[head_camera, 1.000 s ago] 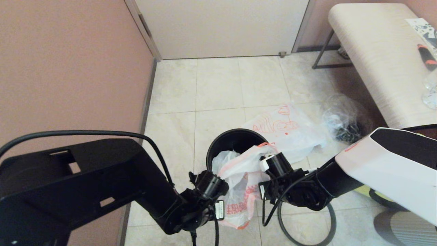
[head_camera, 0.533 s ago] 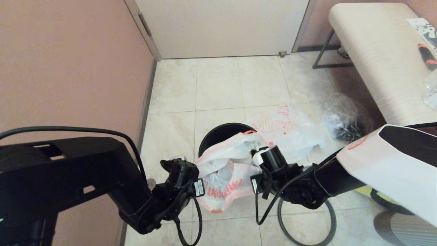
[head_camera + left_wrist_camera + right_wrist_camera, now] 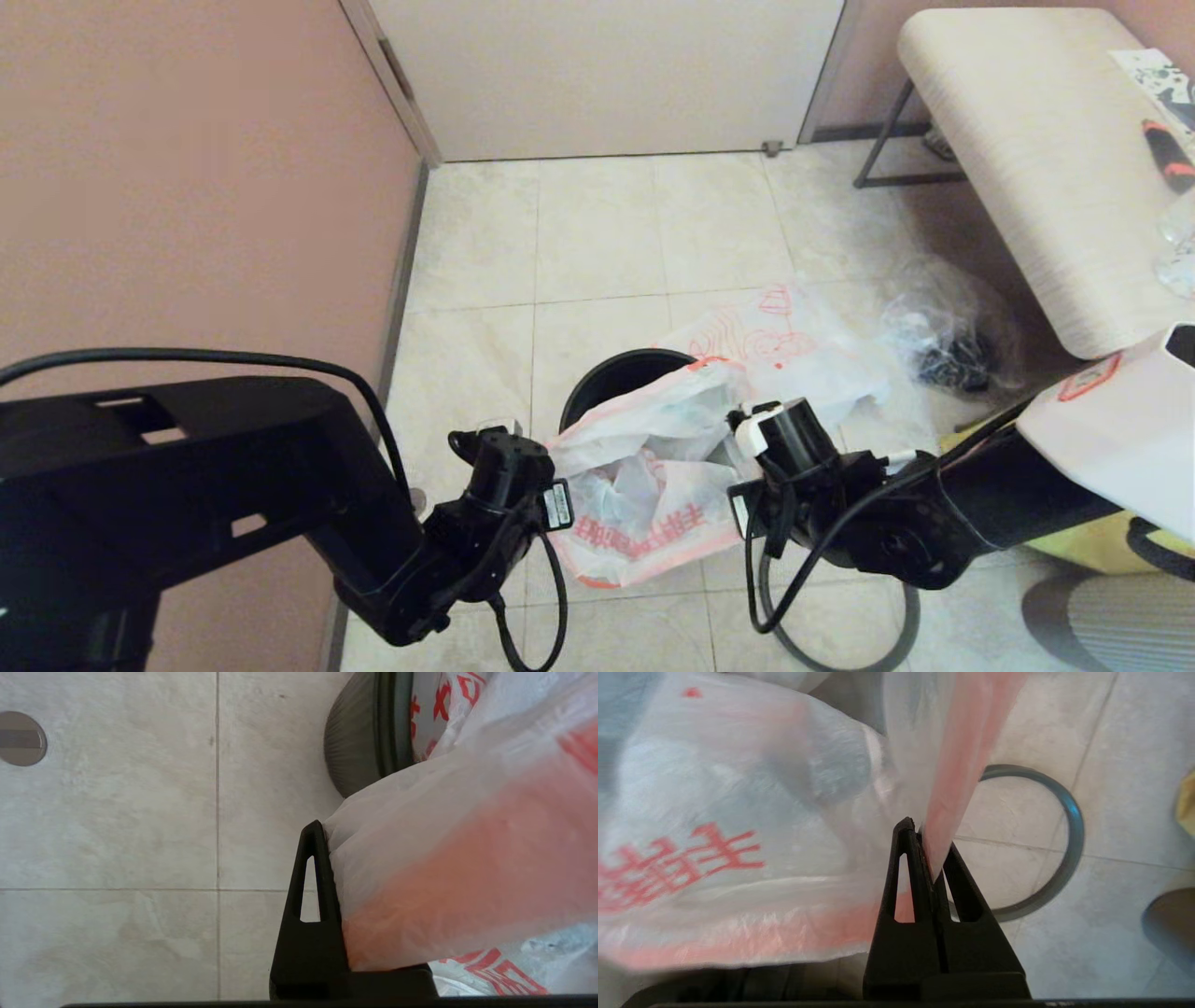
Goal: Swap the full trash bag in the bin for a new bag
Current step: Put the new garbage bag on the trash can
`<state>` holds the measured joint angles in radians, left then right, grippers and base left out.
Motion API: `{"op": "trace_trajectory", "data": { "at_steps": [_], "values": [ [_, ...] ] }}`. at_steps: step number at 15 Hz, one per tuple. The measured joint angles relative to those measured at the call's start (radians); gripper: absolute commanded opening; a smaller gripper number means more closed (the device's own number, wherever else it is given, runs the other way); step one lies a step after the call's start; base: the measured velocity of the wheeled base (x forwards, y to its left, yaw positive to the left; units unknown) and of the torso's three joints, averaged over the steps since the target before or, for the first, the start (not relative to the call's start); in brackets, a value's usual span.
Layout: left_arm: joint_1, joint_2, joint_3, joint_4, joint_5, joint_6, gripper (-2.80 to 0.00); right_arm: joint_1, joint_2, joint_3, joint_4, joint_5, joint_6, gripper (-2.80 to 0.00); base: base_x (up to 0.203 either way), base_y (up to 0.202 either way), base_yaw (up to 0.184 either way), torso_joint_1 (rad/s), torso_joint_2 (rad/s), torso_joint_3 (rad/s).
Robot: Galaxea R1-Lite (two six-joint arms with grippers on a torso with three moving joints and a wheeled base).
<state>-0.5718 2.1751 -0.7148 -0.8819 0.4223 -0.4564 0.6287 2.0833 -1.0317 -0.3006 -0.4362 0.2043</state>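
Both tools grip the full trash bag (image 3: pixel 644 485), stretched above the floor before the bin (image 3: pixel 621 378): left tool (image 3: pixel 324 858) clenched on its edge, right tool (image 3: pixel 924 854) pinching its handle.

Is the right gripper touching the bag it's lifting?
Touching. In the right wrist view, the right gripper is shut, pinching an orange-edged fold of the bag between its closed fingers, with no gap.

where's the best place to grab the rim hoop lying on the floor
Grip the hoop on its right, bare arc, coming straight down from above: it lies flat on the tile as a thin band, and the held bag hangs by its left side.
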Motion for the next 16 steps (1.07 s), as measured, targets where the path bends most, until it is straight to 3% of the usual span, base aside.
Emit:
{"op": "trace_trajectory", "data": {
  "at_steps": [6,11,16],
  "values": [
    [-0.011,0.024,-0.005,-0.072,0.000,0.000,-2.80,-0.033,-0.038,0.098,-0.003,-0.002,0.000,-2.80,0.000,0.000,0.000,0.000,0.00,0.000],
    [0.036,0.073,-0.074,-0.069,0.005,0.006,-2.80,-0.080,0.117,-0.010,-0.054,0.000,-0.016,-2.80,0.000,0.000,0.000,0.000,0.00,0.000],
    [0.049,0.095,-0.123,-0.070,0.042,0.005,-2.80,-0.106,0.189,-0.064,-0.243,0.003,-0.044,-2.80,0.000,0.000,0.000,0.000,0.00,0.000]
  ]
}}
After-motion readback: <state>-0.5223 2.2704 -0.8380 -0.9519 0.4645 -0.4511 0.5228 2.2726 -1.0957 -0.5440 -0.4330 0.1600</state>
